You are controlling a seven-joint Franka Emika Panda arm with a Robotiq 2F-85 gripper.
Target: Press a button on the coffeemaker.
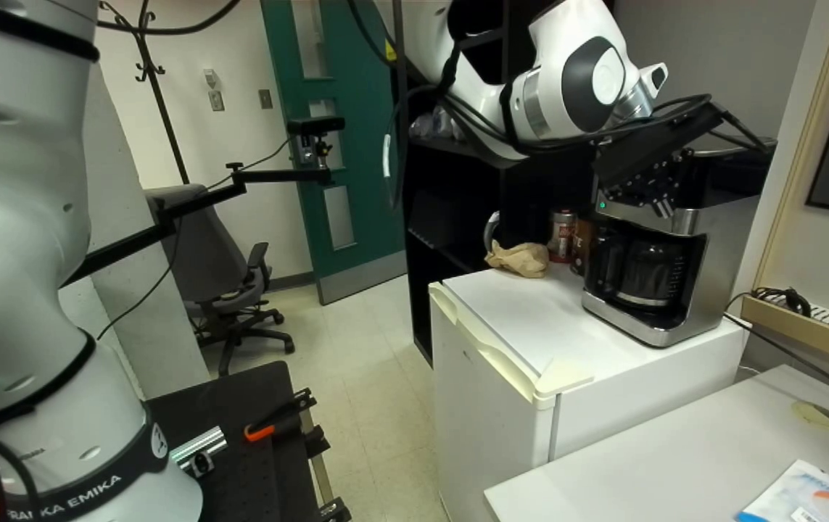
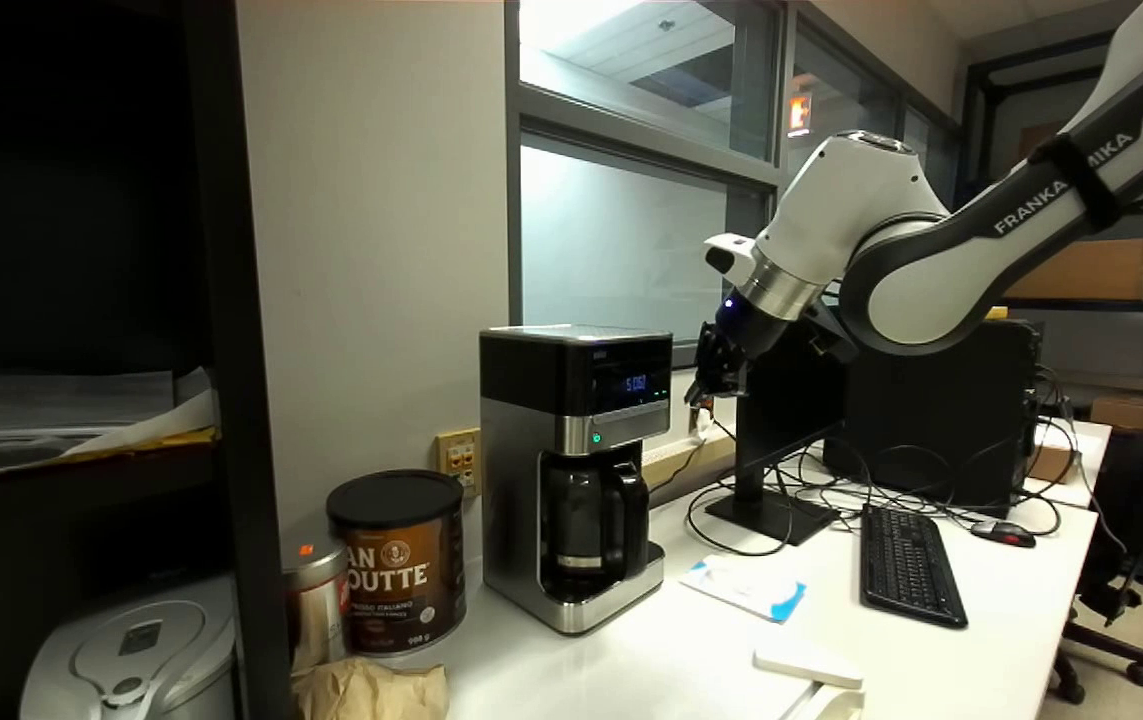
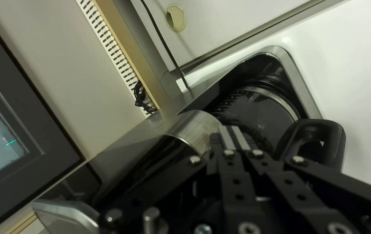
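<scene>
The coffeemaker is a boxy black and silver machine standing on the white fridge; it also shows in an exterior view and the wrist view. A green light glows on its silver front band, and the display above is lit. The dark glass carafe sits inside. My gripper is shut and empty, fingertips pointing down, close in front of the band; contact cannot be told. An exterior view shows the gripper just beside the panel. In the wrist view the fingertips lie together before band and carafe.
The white fridge carries the machine. A coffee can and a brown paper bag stand beside it. A black shelf is behind. A desk with a packet and a monitor adjoins.
</scene>
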